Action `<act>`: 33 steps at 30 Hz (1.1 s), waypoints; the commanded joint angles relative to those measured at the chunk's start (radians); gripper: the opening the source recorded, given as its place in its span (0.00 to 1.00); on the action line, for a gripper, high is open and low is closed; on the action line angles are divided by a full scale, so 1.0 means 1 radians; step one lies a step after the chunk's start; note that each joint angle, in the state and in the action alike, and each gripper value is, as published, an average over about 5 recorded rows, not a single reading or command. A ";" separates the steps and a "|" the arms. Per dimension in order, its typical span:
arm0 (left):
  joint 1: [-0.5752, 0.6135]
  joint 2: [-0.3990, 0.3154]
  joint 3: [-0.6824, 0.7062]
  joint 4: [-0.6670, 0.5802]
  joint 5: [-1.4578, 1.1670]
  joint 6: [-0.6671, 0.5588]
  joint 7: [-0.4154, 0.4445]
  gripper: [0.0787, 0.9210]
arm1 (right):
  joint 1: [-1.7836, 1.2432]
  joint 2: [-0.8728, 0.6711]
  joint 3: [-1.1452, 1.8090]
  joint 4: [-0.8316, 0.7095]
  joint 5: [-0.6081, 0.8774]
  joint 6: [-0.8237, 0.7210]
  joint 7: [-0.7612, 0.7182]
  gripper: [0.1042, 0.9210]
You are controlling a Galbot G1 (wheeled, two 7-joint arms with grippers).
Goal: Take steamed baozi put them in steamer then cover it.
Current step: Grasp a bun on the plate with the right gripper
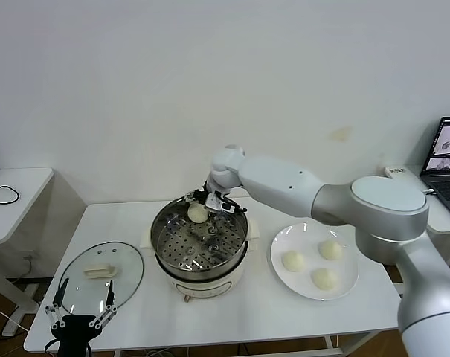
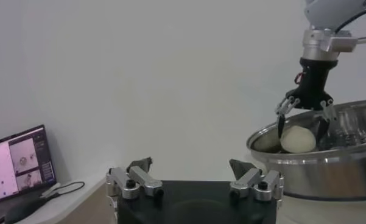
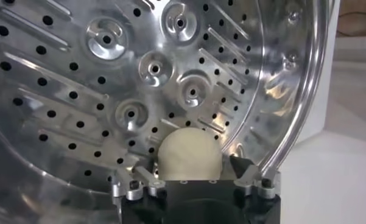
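Right gripper (image 1: 207, 202) has released one steamed baozi (image 1: 198, 213) from its jaws, low inside the steamer (image 1: 199, 279) at its far rim. Left gripper (image 1: 82, 311) (jaws spread, empty) hangs near the cover (image 1: 124, 264) on the tabletop (image 1: 247, 320).

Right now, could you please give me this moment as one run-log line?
right gripper: has released baozi inside steamer | plate: three buns | cover: on table | left gripper: open, idle by cover
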 commanded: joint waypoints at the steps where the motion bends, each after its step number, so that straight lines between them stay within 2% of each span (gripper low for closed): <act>1: 0.001 0.002 0.000 -0.001 0.000 0.000 0.000 0.88 | 0.098 -0.060 -0.029 0.114 0.224 -0.079 -0.076 0.88; 6: -0.002 0.005 0.003 -0.004 0.000 0.001 0.001 0.88 | 0.192 -0.158 -0.053 0.272 0.421 -0.245 -0.150 0.88; 12: -0.010 0.013 0.015 -0.006 0.000 0.004 0.006 0.88 | 0.259 -0.339 -0.065 0.428 0.540 -0.468 -0.192 0.88; 18: -0.027 0.030 0.026 0.001 -0.004 0.012 0.012 0.88 | 0.269 -0.546 -0.069 0.564 0.517 -0.673 -0.202 0.88; 22: -0.043 0.042 0.027 0.007 -0.009 0.025 0.019 0.88 | 0.244 -0.680 -0.066 0.664 0.505 -0.751 -0.204 0.88; 28: -0.053 0.055 0.027 0.025 -0.010 0.030 0.023 0.88 | 0.159 -0.831 -0.036 0.734 0.453 -0.783 -0.209 0.88; 33: -0.058 0.053 0.029 0.031 -0.008 0.035 0.027 0.88 | 0.051 -0.880 -0.017 0.741 0.407 -0.782 -0.211 0.88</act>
